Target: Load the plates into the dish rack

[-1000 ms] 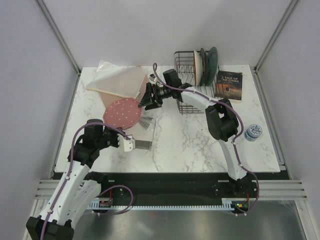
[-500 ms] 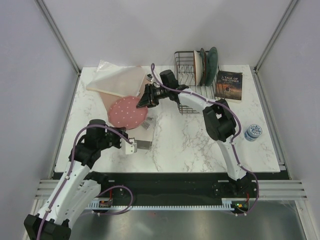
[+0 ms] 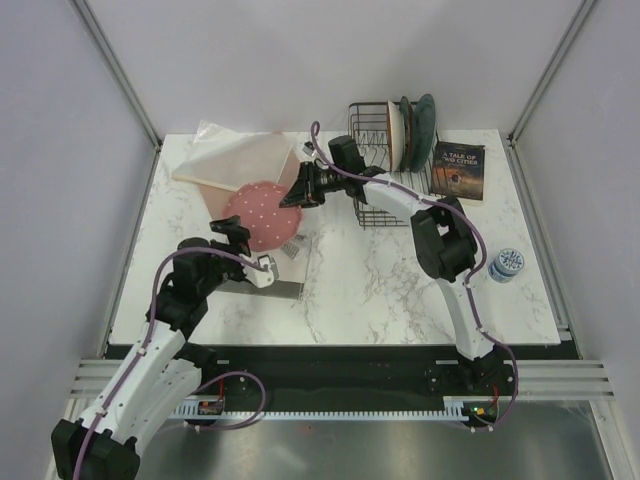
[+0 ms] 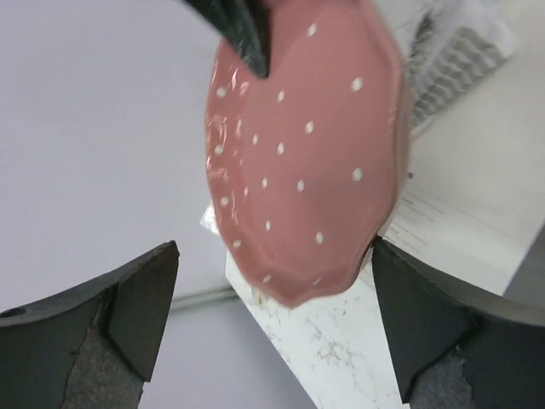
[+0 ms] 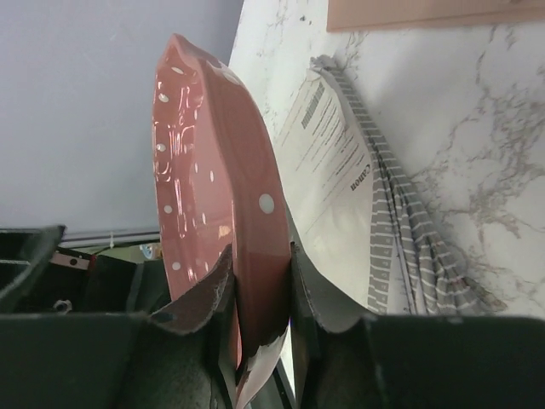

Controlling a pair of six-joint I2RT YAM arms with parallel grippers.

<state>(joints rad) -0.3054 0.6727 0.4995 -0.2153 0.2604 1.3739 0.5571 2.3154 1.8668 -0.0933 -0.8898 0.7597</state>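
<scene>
The reddish-pink speckled plate (image 3: 260,213) is tilted up at the table's centre left. My right gripper (image 3: 299,190) is shut on its right rim, and in the right wrist view that rim (image 5: 255,281) sits pinched between both pads. My left gripper (image 3: 240,248) is open just in front of the plate. The plate's lower edge (image 4: 306,281) hangs between the spread fingers (image 4: 140,307), and I see no grip on it. The dish rack (image 3: 372,150) stands at the back. A whitish plate (image 3: 395,135), a dark blue one (image 3: 406,128) and a teal one (image 3: 426,125) stand upright in it.
A pinkish-brown square sheet (image 3: 238,160) under clear plastic lies back left. A printed leaflet and grey striped cloth (image 3: 292,250) lie beside the plate. A book (image 3: 458,170) lies right of the rack. A small blue-and-white round object (image 3: 506,265) sits near the right edge.
My right gripper has closed on the pink plate's rim and tipped the plate up toward the back. My left gripper has let go of the plate and opened wide.
</scene>
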